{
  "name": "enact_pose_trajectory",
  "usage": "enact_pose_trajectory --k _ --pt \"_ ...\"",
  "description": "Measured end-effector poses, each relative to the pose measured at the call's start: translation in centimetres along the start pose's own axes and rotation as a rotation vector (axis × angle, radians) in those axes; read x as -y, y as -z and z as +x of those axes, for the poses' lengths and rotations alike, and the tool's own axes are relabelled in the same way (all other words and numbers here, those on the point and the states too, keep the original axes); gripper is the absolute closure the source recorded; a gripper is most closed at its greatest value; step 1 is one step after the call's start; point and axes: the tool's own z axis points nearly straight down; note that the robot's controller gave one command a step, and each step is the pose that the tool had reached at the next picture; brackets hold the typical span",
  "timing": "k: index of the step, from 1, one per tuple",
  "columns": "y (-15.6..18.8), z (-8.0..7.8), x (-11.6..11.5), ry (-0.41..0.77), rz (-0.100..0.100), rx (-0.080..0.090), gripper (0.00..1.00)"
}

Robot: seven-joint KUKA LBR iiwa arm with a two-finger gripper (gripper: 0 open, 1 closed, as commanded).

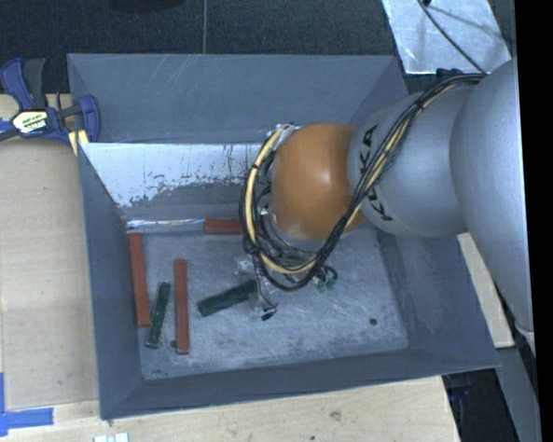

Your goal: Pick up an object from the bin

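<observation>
Closest to your camera sat the arm [459, 157], its silver bulk crossing the right wall of the bin [231, 87] and hiding that rim from you. Its orange cover [317, 190] hung over the middle of the floor toward the back, ringed by yellow and black cables [254, 203].

Below the cover, the gripper [264, 300] was low over the centre of the floor. You could not tell whether it was apart, together or clamped on anything (the wrist and cables hid too much of it). It stood at the right end of a dark green bar [224, 302], which lay flat and slanted, its left end nearer the front wall. Whether the two were touching or only just beside each other, you could not tell.

On the left you had three more pieces, all lying front to back. A long red-brown stick [140, 280] ran close along the foot of the left wall, and a short dark green stick [158, 314] lay just beside it. A second red-brown stick [181, 305] lay just right of that, apart from the green bar. A short red-brown piece [223, 226] lay along the foot of the back wall, its right end passing under the cables.

Open floor ran along the front wall and across the front right quarter.
</observation>
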Motion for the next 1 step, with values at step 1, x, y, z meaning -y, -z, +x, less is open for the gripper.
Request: enact_pose_trajectory --k 1 --pt "13.64 -0.85 1.14 0.210 0.003 0.008 1.00"
